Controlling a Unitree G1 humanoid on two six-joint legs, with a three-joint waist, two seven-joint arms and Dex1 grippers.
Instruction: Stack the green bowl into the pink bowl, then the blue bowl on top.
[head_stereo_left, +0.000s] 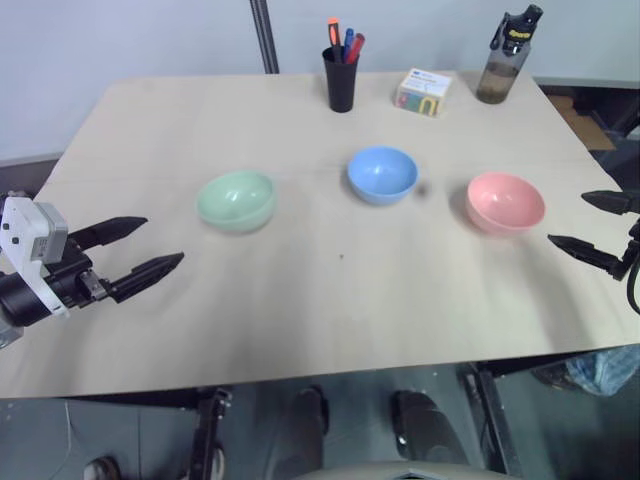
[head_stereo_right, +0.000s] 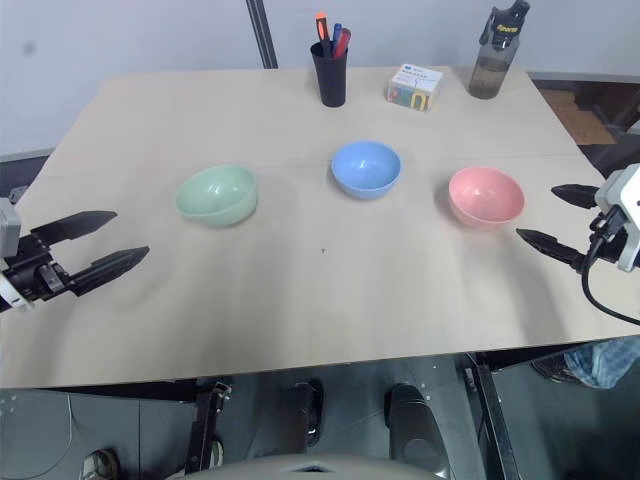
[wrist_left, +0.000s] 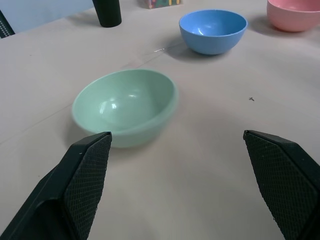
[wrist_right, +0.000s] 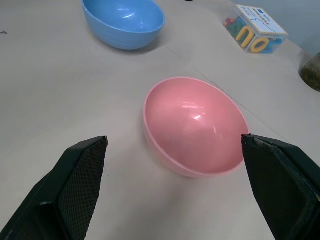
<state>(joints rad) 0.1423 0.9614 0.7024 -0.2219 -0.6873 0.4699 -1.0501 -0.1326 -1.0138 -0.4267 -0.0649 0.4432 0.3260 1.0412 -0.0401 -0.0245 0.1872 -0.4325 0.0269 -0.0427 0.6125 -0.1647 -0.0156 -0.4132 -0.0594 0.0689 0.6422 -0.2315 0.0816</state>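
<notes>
At the table's (head_stereo_left: 300, 330) sides, the left gripper (head_stereo_left: 140, 250) at 9 o'clock and the right gripper (head_stereo_right: 552, 216) at 3 o'clock both hover with jaws spread wide, gripping nothing. Across the middle, three bowls sit upright and apart: the green bowl (head_stereo_left: 236, 200) toward 10 o'clock, the blue bowl (head_stereo_left: 382, 175) near centre, the pink bowl (head_stereo_left: 506, 203) toward 2 o'clock. Along the far edge stand a black pen cup (head_stereo_left: 340, 78), a small box (head_stereo_left: 423, 92) and a bottle (head_stereo_left: 505, 60).

black pen cup (head_stereo_left: 340, 78), card box (head_stereo_left: 423, 92), bottle (head_stereo_left: 504, 62), table (head_stereo_left: 300, 300)
</notes>
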